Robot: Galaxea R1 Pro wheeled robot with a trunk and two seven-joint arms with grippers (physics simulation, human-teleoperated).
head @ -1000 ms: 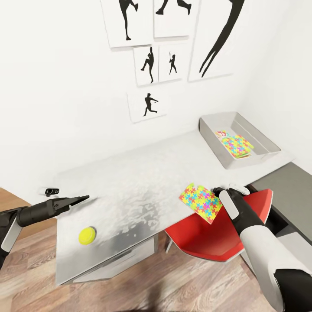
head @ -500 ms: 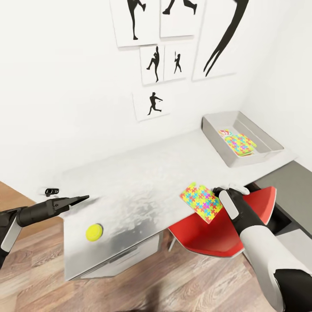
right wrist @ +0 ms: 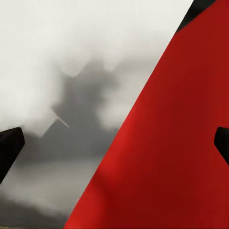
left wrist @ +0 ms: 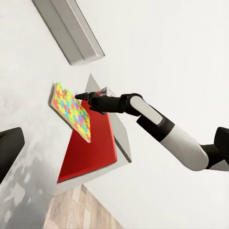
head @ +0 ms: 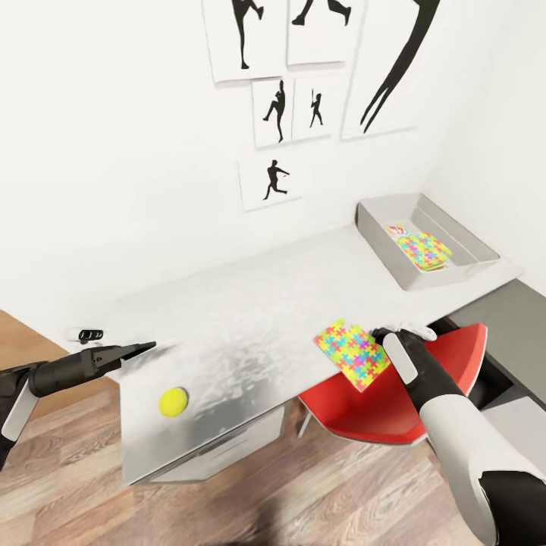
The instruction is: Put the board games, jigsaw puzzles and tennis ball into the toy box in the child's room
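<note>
Tabletop [head: 250, 303], pale and faintly marbled, runs across my head view beneath a white wall hung with black silhouette prints [head: 277, 110]. At its far right end sits the grey toy box [head: 462, 262], and inside it I see one bright jigsaw [head: 422, 251] lying flat, with a bit of another colourful item peeking out behind it. A second jigsaw [head: 351, 353] is at the near edge of the tabletop, partly overhanging a red chair [head: 394, 398] tucked beneath. My right gripper [head: 373, 332] is at that puzzle's right edge; in the left wrist view its dark fingertips [left wrist: 82, 95] meet the sheet's edge, but I cannot tell whether the jaws are pinching it, and the right wrist view, with a black finger at each side margin and blurred tabletop and red chair between them, does not settle it either. The tennis ball [head: 173, 402] rests alone near the tabletop's front left corner, well apart from both puzzles. My left gripper [head: 149, 346] hovers over the left end of the tabletop, above and behind the ball without touching it, its slim jaws wide open. The small dark object [head: 90, 334] just beyond that arm is its own wrist camera. Wood floor [head: 68, 470] shows below
</note>
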